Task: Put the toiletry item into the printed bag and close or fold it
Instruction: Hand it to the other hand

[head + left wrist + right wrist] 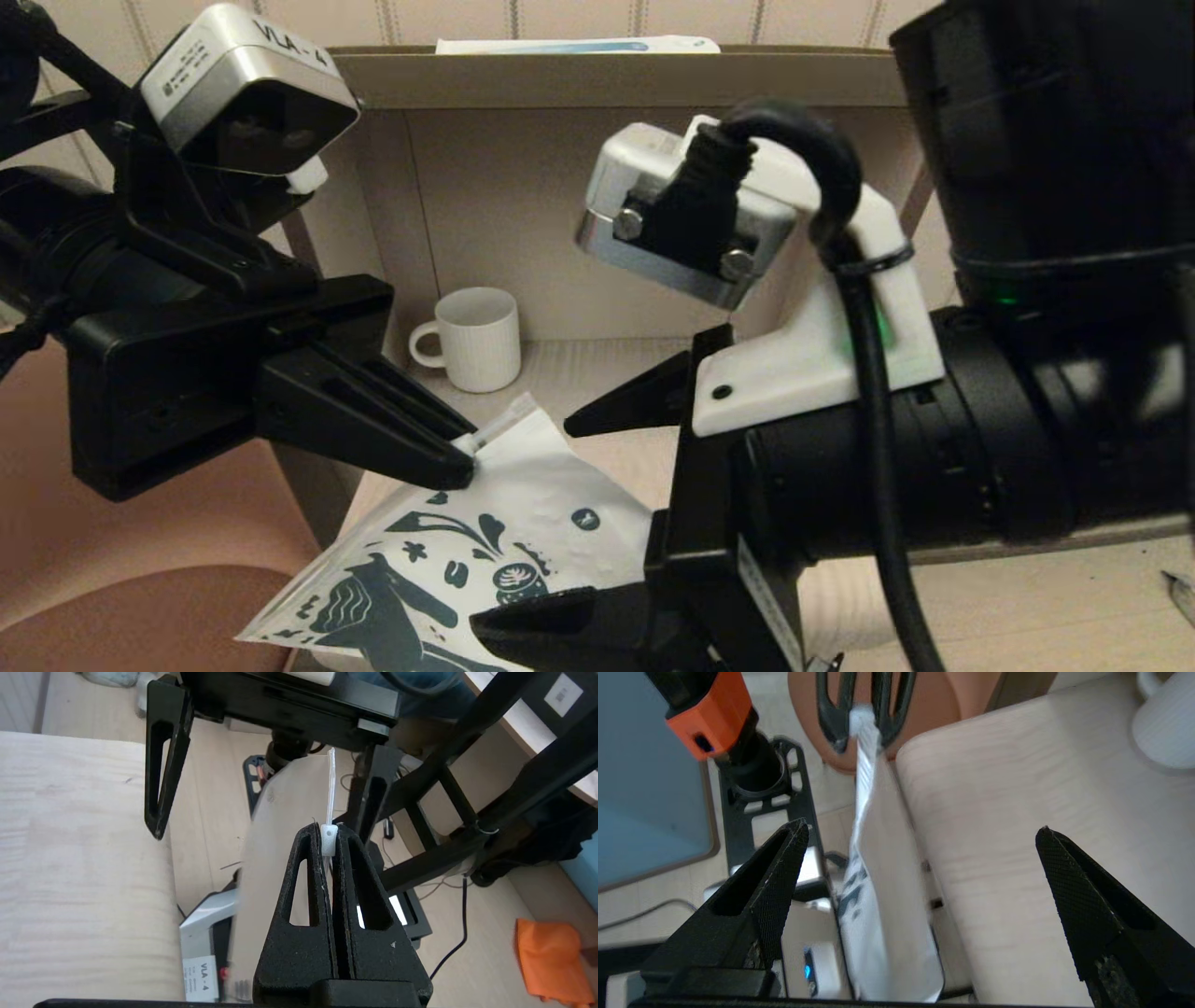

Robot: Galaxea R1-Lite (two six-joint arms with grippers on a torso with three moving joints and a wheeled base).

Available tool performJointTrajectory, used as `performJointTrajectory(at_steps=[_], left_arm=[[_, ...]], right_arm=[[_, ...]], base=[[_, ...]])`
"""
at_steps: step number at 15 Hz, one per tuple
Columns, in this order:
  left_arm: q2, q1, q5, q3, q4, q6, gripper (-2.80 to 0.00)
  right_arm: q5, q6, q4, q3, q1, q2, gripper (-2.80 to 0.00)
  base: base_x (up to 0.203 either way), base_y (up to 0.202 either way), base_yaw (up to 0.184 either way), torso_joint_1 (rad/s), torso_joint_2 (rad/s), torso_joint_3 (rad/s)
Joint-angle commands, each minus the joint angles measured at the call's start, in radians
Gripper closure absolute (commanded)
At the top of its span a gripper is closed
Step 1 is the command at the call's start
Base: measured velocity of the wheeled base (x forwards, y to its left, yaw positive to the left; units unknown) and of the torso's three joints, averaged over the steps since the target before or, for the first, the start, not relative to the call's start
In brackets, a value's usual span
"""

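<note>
The printed bag [532, 523], white with dark teal doodles, hangs slanting in the air off the table's front left corner. My left gripper [459, 459] is shut on the white zip slider [329, 839] at the bag's top edge, and the thin zip strip [331, 784] runs on from it. My right gripper [525, 527] is open, one finger on each side of the bag [878, 882] without touching it. In the right wrist view the right gripper [920, 829] has its jaws far apart. The toiletry item is out of view.
A white ribbed mug [476, 336] stands at the back of the light wood table [607, 373], against a beige back panel. A long white-and-blue box [579, 44] lies on the ledge above. A pinkish chair seat [140, 607] is below left.
</note>
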Motion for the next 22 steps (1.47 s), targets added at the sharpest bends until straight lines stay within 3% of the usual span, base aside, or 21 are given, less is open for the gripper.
performJointTrajectory(at_steps=[1, 22], left_arm=[[-0.01, 0.003, -0.011, 0.006, 0.009, 0.006, 0.0], [-0.052, 0.003, -0.027, 0.037, 0.007, 0.014, 0.0]], right_arm=[[0.003, -0.002, -0.023, 0.005, 0.002, 0.018, -2.8], [-0.002, -0.016, -0.066, -0.007, 0.004, 0.023, -2.8]], base=[[0.0, 0.0, 0.0, 0.0, 0.0, 0.0], [0.0, 0.0, 0.0, 0.0, 0.0, 0.0]])
